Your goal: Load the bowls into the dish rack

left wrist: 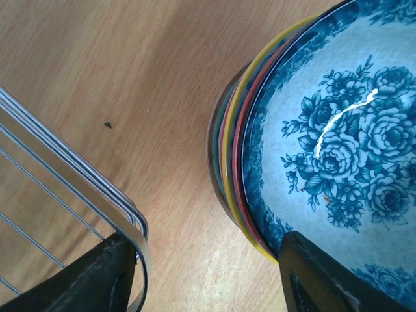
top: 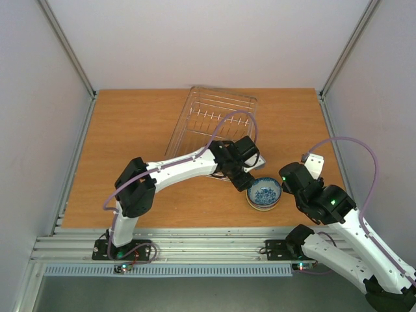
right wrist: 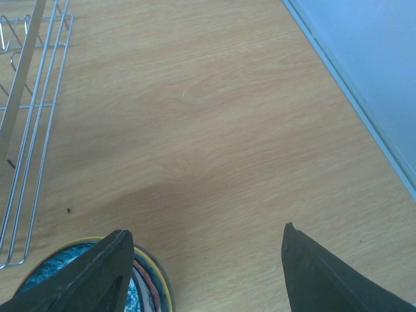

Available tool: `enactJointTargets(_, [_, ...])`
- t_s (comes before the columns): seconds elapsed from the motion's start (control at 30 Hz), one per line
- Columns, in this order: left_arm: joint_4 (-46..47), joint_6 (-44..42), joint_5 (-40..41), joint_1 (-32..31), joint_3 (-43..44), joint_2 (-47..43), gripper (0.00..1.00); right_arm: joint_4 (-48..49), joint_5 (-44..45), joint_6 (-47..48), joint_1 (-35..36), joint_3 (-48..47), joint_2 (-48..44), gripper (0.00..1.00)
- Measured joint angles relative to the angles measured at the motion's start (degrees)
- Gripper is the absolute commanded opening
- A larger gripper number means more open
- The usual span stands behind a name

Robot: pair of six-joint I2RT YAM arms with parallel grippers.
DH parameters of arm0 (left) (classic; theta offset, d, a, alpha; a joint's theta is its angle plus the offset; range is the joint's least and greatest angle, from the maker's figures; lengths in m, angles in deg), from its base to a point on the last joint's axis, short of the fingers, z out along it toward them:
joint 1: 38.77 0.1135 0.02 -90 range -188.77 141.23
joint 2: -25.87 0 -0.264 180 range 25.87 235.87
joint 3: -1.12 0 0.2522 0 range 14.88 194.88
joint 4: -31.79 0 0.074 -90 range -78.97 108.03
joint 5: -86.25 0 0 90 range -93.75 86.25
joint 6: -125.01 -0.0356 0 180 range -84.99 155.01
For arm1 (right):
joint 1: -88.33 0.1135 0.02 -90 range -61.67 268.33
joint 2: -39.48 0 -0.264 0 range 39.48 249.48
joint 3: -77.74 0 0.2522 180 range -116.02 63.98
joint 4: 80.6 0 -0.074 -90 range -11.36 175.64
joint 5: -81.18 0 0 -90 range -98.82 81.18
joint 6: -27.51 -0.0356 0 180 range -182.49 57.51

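From above only a blue-flowered bowl (top: 264, 192) gets seen, just beside the dish rack (top: 214, 117). Yellow and red rims of a stack (left wrist: 229, 149) under it are given away by both wrist views. The left gripper (left wrist: 207, 239) is spread across that stack's edge, and the right gripper (right wrist: 206, 231) is held apart over the table (right wrist: 227, 130).

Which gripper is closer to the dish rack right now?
Left. The left gripper hangs by the dish rack's near corner, between it and the bowls; the right gripper sits beyond the bowls, farther off.
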Motion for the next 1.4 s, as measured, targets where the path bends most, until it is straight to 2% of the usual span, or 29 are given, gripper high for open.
enactJointTargets(0.1, [0.0, 0.1, -0.1, 0.0, 0.0, -0.2, 0.59, 0.0, 0.0, 0.0, 0.0, 0.0, 0.1, 0.6])
enactJointTargets(0.2, [-0.1, 0.1, -0.2, 0.0, -0.1, -1.0, 0.59, -0.1, -0.5, 0.1, 0.0, 0.0, 1.5, 0.45])
enactJointTargets(0.3, [0.5, 0.1, -0.2, -0.2, -1.2, -3.1, 0.59, 0.0, -2.2, -0.1, 0.0, 0.1, 5.4, 0.37])
enactJointTargets(0.47, [1.2, 0.1, -0.2, -0.4, -1.9, -6.7, 0.59, 1.3, -7.7, -0.5, 0.0, 2.5, 8.7, 0.37])
enactJointTargets(0.83, [2.1, 0.1, -0.2, -0.4, -2.1, -7.4, 0.59, 1.3, -15.2, -3.0, 0.0, 5.5, 5.1, 0.31])
enactJointTargets(0.93, [2.2, 0.1, -0.2, -0.4, -2.1, -7.4, 0.59, 1.3, -16.4, -3.7, 0.0, 6.1, 5.1, 0.25])
enactJointTargets(1.2, [2.3, 0.0, -0.2, -0.4, -2.3, -7.4, 0.59, 1.7, -17.6, -4.1, 0.0, 6.2, 6.2, 0.02])
enactJointTargets(1.4, [2.4, 0.0, -0.1, -0.4, -2.4, -7.4, 0.61, 1.7, -18.0, -4.2, 0.0, 6.2, 6.1, 0.01])
